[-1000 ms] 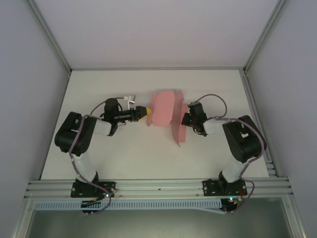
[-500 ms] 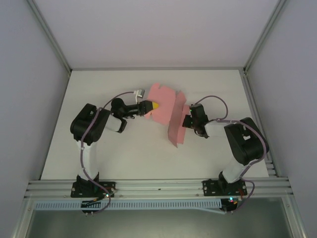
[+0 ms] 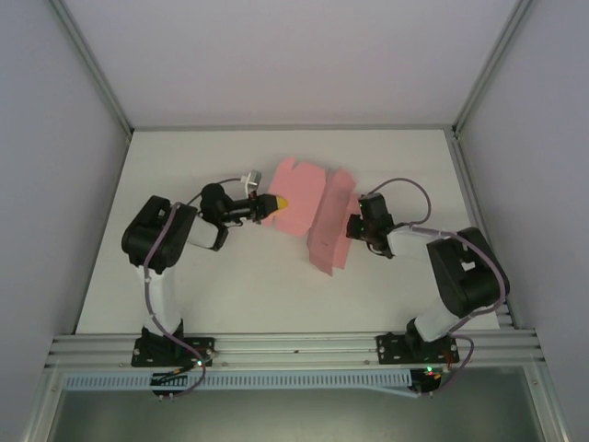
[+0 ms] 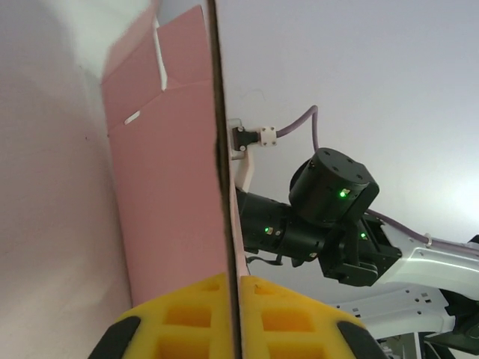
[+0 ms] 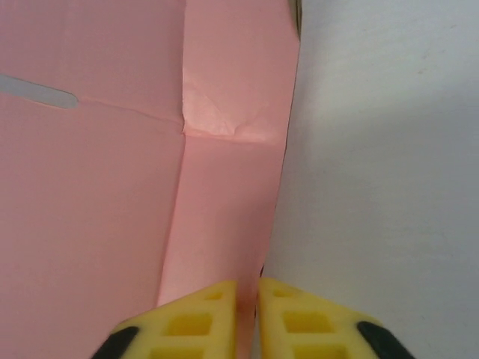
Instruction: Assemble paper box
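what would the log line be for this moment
step: assemble paper box | left gripper: shut on its left edge | right gripper: letting go of its right panel | state: partly folded, not closed

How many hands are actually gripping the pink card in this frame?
1. The left hand pinches the left edge of the paper box, and the right hand is letting go of its right edge. Only the left hand is closed on the card.

There is one paper box (image 3: 304,198), a single pink card sheet. There are two robot arms, one left arm (image 3: 161,241) and one right arm (image 3: 460,272). They carry two grippers, the left gripper (image 3: 279,203) and the right gripper (image 3: 351,224). Each gripper has two yellow fingers (image 4: 187,318), four in total. There is one white table (image 3: 230,285).
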Available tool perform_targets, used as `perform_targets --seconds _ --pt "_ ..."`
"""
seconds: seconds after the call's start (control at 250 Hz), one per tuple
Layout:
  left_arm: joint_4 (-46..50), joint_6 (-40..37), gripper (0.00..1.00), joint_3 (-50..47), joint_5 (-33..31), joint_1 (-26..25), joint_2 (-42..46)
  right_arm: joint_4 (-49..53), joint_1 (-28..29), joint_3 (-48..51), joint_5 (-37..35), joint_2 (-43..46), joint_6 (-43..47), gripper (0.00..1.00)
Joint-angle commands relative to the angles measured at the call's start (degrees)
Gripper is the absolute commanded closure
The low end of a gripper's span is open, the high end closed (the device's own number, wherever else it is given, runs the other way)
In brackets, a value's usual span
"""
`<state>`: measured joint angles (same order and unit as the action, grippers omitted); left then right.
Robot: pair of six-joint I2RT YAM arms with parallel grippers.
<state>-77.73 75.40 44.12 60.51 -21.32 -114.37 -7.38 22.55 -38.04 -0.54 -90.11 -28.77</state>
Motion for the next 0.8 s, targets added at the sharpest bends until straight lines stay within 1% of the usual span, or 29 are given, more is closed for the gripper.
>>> perform_targets --seconds 0.0,0.044,0.112,0.172,0.2,0.236,0.276,0.351,0.443,0.531,0.611,0.679,0.731,0.795 --pt "2.41 -5.90 1.00 -0.35 -2.00 0.86 4.98 4.37 -1.19 0.24 2.69 6.43 -0.46 0.69" --pt "6.50 -8.43 1.00 -0.14 -2.43 0.94 6.70 4.88 -1.94 0.22 3.48 9.19 -0.97 0.61" --pt "15.85 -13.23 1.00 0.30 -4.82 0.93 10.02 5.12 -3.23 0.72 4.77 13.60 -2.34 0.42" --pt "23.64 -17.25 1.00 1.03 -7.10 0.95 12.76 5.25 -4.78 1.59 6.86 17.09 -3.34 0.30" --pt "26.67 -18.51 1.00 1.46 -7.94 1.02 13.93 5.18 -5.50 2.09 7.98 18.54 -3.75 0.21" --pt "28.94 -19.23 1.00 1.95 -8.44 0.98 14.98 5.26 -6.48 2.80 9.21 20.30 -4.57 0.12" --pt "29.44 -18.28 1.00 2.29 -8.52 0.93 15.68 4.83 -7.58 3.68 11.24 22.10 -5.11 0.01" --pt "24.45 -13.80 1.00 2.09 -7.07 0.79 16.19 1.89 -9.92 5.86 17.09 24.88 -5.54 0.00" --pt "13.66 -4.85 1.00 1.88 -4.68 0.41 15.93 -4.02 -13.24 8.66 24.40 26.79 -8.06 0.00" --pt "6.32 2.27 1.00 2.91 -3.36 -0.02 15.43 -9.32 -16.01 9.83 31.12 26.11 -10.85 0.00" --pt "-0.42 7.98 1.00 4.28 -2.31 -0.67 15.08 -13.05 -17.81 9.79 36.67 23.46 -11.40 0.00" --pt "-2.59 10.37 1.00 5.42 -1.66 -1.14 15.37 -17.94 -19.12 9.18 42.56 19.96 -13.23 0.00" --pt "-2.57 10.24 1.00 5.83 -1.45 -1.40 16.16 -22.34 -19.76 8.70 46.02 17.10 -16.16 0.01" --pt "-0.80 9.04 1.00 5.97 -1.55 -1.61 17.38 -29.49 -20.14 8.54 49.54 13.55 -20.58 0.06"
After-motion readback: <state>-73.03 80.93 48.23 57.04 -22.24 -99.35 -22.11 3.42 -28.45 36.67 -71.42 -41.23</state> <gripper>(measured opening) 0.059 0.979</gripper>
